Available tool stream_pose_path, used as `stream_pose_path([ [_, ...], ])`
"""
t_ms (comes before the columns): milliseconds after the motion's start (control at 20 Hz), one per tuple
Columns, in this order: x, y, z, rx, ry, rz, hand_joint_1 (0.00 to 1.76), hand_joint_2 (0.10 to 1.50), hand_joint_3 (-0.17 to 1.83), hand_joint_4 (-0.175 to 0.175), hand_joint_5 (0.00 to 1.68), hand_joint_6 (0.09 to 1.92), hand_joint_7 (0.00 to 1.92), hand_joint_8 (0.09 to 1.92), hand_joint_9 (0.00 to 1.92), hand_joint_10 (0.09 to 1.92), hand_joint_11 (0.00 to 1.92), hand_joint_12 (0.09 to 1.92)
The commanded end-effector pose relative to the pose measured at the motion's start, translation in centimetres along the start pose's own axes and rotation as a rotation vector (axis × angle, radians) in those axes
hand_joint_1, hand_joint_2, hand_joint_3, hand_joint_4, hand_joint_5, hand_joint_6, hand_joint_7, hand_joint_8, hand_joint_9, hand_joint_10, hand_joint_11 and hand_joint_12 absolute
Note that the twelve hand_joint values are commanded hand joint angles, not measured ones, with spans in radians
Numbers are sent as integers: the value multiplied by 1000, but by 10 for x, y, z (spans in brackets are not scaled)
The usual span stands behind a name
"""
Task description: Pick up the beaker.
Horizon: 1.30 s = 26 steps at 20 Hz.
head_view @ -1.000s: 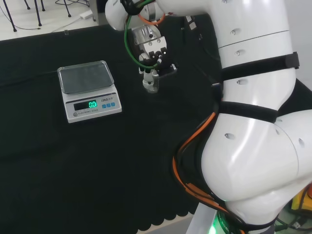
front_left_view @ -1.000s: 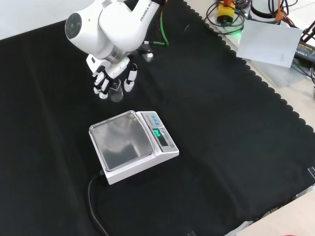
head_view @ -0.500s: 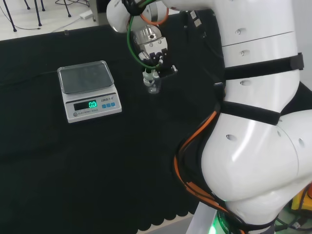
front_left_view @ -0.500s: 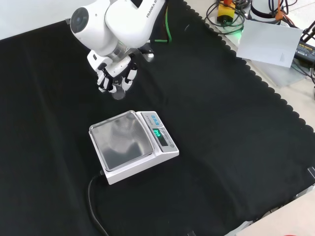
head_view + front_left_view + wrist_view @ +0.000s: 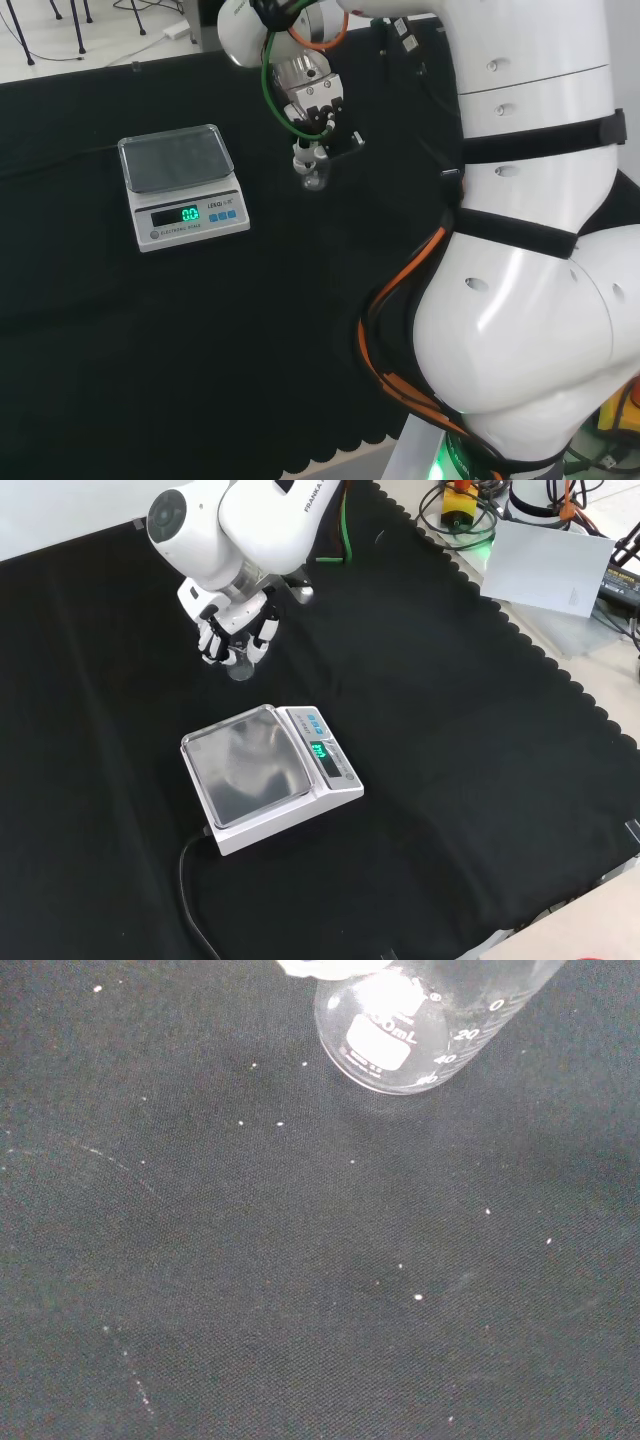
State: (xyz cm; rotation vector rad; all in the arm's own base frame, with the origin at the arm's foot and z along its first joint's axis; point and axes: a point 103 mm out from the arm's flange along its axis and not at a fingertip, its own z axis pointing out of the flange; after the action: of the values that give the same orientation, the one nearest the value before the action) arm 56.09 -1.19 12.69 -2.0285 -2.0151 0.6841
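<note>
the hand [image 5: 232,630] hangs below the arm's white link [image 5: 235,525] in the front view, at the far side of the black cloth [image 5: 450,740], with its black and white fingers [image 5: 262,642] curled inward around a small clear beaker [image 5: 240,667]. in the head view the hand [image 5: 318,115] shows to the left of the arm's big white links, fingers pointing down, and the beaker [image 5: 314,177] sits between their tips, its clear lower part showing under them. the fingers are drawn in close around the glass, a narrow closed grasp on the beaker rather than a spread one.

the beaker stands with its long axis about upright, mouth up toward the palm and base down toward the cloth. from the head and front views it is hard to tell whether the base rests on the cloth or is just above it. in the wrist view the beaker [image 5: 420,1025] is seen from close by along its length, round base toward the cloth, with a white label patch and printed graduation marks on its clear wall; a blurred white part of the hand [image 5: 325,966] touches it at the rim side. it looks empty.

a digital scale [image 5: 268,775] with a clear flat pan and a lit green display stands on the cloth, nearer the camera than the beaker in the front view and apart from it. in the head view the scale [image 5: 182,187] lies to the left of the beaker, with bare cloth between them. a black cable [image 5: 195,905] runs from the scale toward the front view's lower edge.
</note>
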Motion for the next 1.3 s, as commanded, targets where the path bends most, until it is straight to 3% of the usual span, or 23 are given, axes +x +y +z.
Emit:
stream_pose_path([
  [50, 1, -5, -6, -4, -35, -21, 1140, 1254, -175, -175, 862, 1205, 501, 941, 792, 1126, 786, 1125],
  [800, -12, -31, -37, -2, -63, -78, 1140, 1254, -175, -175, 864, 1204, 520, 1005, 815, 1150, 792, 1103],
  [1300, -10, -67, -75, -25, -143, -116, 1140, 1255, -175, -175, 862, 1208, 525, 1026, 825, 1161, 795, 1101],
])
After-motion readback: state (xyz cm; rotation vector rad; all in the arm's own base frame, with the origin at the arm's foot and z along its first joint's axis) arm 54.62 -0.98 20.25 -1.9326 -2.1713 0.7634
